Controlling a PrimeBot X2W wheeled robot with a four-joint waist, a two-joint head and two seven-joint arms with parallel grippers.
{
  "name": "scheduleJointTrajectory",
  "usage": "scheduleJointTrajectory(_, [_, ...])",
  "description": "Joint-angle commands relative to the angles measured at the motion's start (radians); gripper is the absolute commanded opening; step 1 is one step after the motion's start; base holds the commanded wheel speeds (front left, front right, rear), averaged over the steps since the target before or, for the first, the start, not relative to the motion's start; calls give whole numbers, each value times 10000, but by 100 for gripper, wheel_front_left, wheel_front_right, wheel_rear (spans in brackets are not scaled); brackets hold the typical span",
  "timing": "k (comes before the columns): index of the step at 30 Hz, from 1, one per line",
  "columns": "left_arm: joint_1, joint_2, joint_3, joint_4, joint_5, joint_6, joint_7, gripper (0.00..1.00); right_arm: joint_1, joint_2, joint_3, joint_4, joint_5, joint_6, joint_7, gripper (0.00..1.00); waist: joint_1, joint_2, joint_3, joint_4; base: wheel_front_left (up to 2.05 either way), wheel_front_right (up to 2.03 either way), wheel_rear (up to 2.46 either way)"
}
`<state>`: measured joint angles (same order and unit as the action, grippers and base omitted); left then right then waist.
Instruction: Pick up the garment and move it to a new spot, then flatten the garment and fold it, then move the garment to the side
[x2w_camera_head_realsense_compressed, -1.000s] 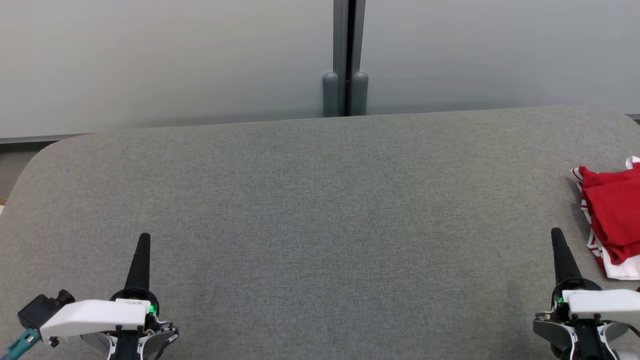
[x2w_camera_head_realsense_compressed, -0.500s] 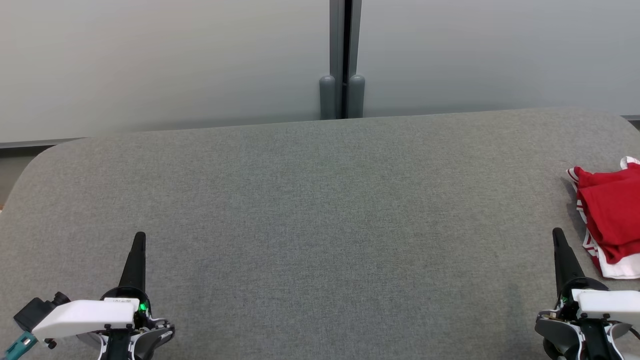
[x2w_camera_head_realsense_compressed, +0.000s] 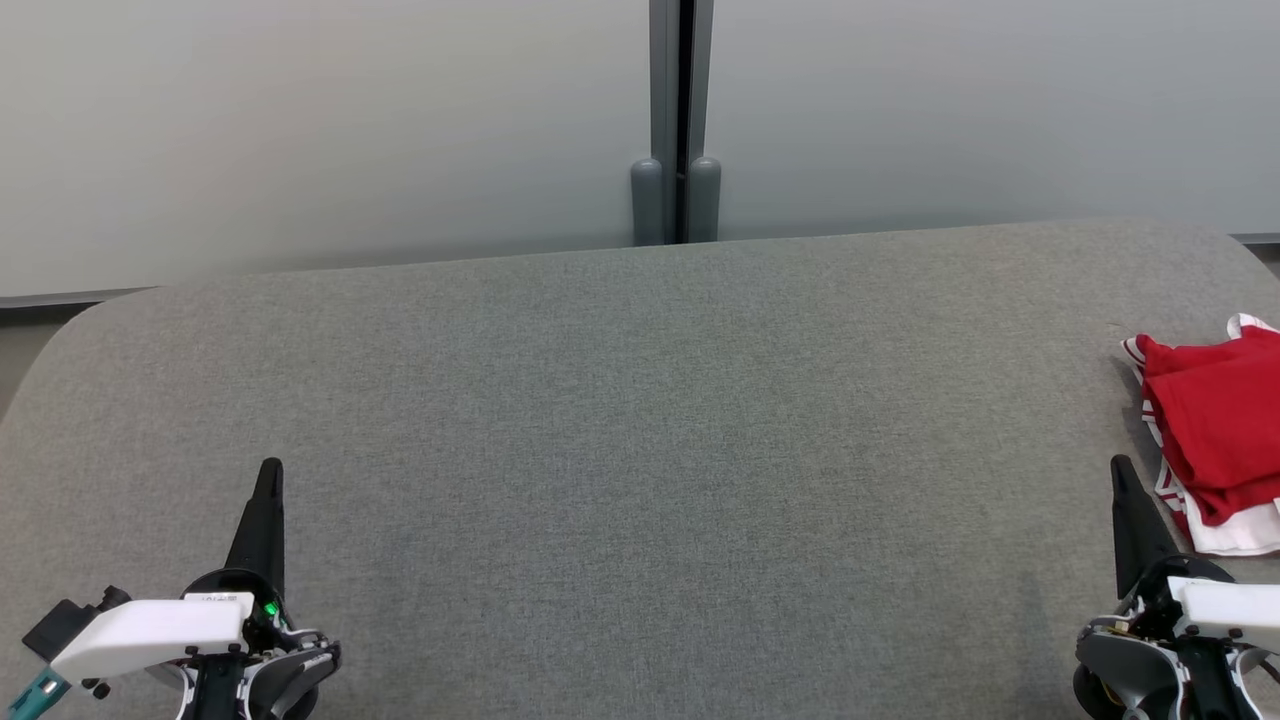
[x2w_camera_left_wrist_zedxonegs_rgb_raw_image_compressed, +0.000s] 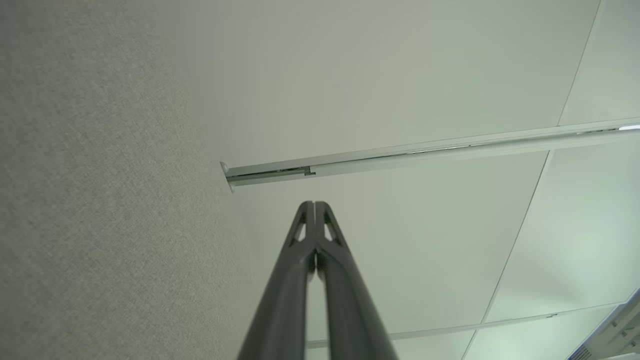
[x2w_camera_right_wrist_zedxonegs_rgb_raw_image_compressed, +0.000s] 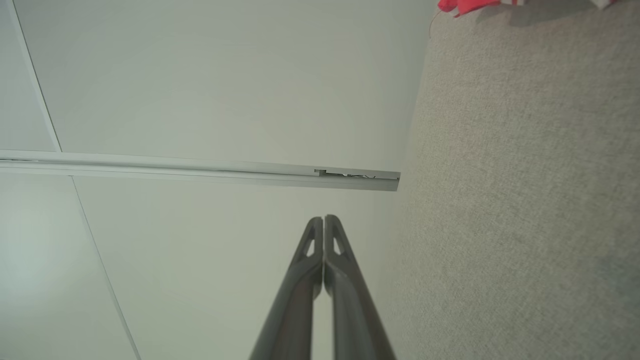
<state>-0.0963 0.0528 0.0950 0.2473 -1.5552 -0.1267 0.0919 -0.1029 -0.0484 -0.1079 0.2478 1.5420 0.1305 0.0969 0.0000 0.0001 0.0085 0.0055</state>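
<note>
The garment (x2w_camera_head_realsense_compressed: 1215, 430), red with white striped trim, lies folded at the right edge of the grey table (x2w_camera_head_realsense_compressed: 640, 420); a red sliver of the garment (x2w_camera_right_wrist_zedxonegs_rgb_raw_image_compressed: 467, 4) shows at the top of the right wrist view. My right gripper (x2w_camera_head_realsense_compressed: 1119, 467) is shut and empty, just left of the garment's near corner, apart from it. In the right wrist view the right gripper (x2w_camera_right_wrist_zedxonegs_rgb_raw_image_compressed: 323, 220) has its fingers pressed together. My left gripper (x2w_camera_head_realsense_compressed: 270, 468) is shut and empty at the lower left, far from the garment. The left gripper (x2w_camera_left_wrist_zedxonegs_rgb_raw_image_compressed: 314, 205) shows the same closed tips in its wrist view.
A pale wall with a grey vertical post (x2w_camera_head_realsense_compressed: 676, 120) runs behind the table's far edge. The table's rounded corners lie at the far left and far right.
The whole head picture has shifted a little left and down, so the camera moved. Both grippers stay shut and the garment lies as before.
</note>
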Motion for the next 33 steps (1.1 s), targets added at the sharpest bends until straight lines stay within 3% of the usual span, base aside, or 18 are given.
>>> scheduleJointTrajectory(1, [-177, 58, 75, -43, -206, -57, 49, 0, -95, -36, -29, -48, 229, 4, 92, 0, 0, -1, -9, -9, 0, 0, 0])
scheduleJointTrajectory(9, [-179, 56, 158, -36, -669, -73, 204, 0, -92, -36, -87, -49, 750, 4, 214, 0, 0, -1, -53, -54, 0, 0, 0])
scheduleJointTrajectory(33, [-171, 30, 176, -31, -611, -63, 212, 0, -92, -35, -84, -47, 725, 4, 216, 0, 0, -1, -54, -55, 0, 0, 0])
